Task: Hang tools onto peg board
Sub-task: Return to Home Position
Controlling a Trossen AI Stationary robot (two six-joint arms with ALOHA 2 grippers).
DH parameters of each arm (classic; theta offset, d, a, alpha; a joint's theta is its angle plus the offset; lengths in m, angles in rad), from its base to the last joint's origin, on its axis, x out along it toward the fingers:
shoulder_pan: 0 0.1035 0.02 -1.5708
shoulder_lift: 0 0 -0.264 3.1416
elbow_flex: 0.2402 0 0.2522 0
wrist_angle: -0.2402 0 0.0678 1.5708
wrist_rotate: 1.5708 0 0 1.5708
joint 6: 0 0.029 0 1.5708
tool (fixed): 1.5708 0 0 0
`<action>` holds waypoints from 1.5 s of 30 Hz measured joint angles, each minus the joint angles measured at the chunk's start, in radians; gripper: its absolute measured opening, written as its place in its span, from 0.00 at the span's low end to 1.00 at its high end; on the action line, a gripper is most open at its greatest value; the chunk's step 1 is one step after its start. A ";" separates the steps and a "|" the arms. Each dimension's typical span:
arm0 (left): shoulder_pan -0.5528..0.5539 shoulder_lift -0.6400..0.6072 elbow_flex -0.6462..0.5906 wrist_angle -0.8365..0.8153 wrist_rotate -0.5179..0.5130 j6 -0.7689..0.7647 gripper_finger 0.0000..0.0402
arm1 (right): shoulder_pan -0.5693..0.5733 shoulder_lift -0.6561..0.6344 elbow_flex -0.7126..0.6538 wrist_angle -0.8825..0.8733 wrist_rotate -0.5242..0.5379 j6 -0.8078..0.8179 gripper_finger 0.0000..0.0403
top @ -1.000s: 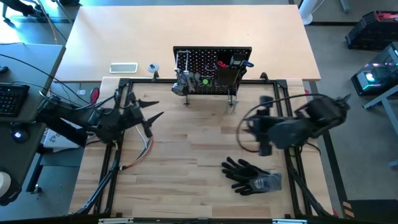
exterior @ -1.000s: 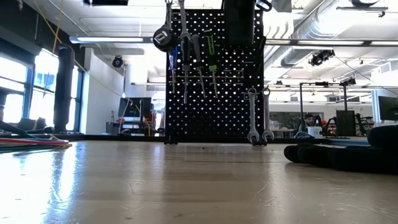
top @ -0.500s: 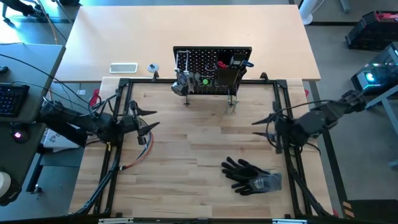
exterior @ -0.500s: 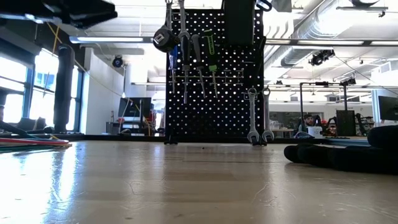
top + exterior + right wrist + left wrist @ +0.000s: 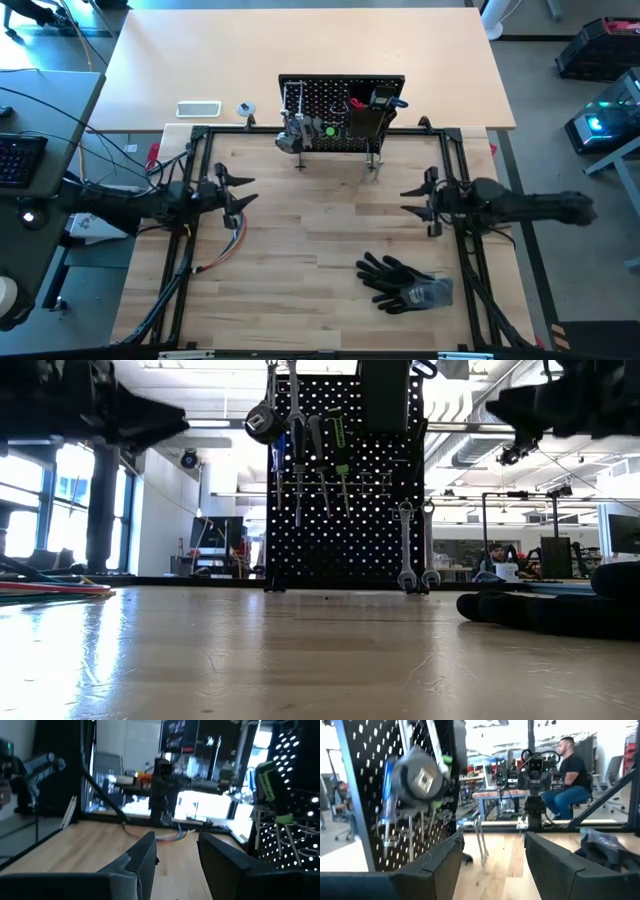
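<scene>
While the left gripper (image 5: 248,189) and right gripper (image 5: 408,200) hover spread near opposite edges of the table (image 5: 300,240), open wood lies between peg board (image 5: 335,97) and gloves (image 5: 400,280).

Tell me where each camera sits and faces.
High view: overhead, straight down on the table; left gripper and right gripper open at its sides.
Low view: table height, facing the peg board front; left arm, right arm at top corners.
Left wrist view: between its own fingers, peg board side-on, seated person beyond.
Right wrist view: past its own fingers, across the table, peg board partly in view.
Shared: all four show the peg board.
</scene>
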 joint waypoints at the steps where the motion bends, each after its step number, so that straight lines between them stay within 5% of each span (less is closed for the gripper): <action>1: 0.017 0.000 -0.013 0.005 0.013 -0.013 0.51 | -0.031 -0.004 -0.029 0.042 -0.028 0.006 0.35; 6: 0.109 0.001 -0.049 0.002 0.109 -0.071 0.51 | -0.189 -0.002 -0.142 0.195 -0.166 0.055 0.35; 23: 0.478 0.000 -0.049 -0.142 0.541 -0.094 0.51 | -0.689 0.001 -0.148 0.046 -0.456 0.129 0.35; 31: 0.587 0.000 -0.049 -0.157 0.714 -0.145 0.51 | -0.739 0.001 -0.148 0.015 -0.517 0.190 0.35; 45: 0.600 0.001 -0.049 -0.157 0.695 -0.190 0.51 | -0.738 -0.001 -0.148 -0.153 -0.510 0.268 0.35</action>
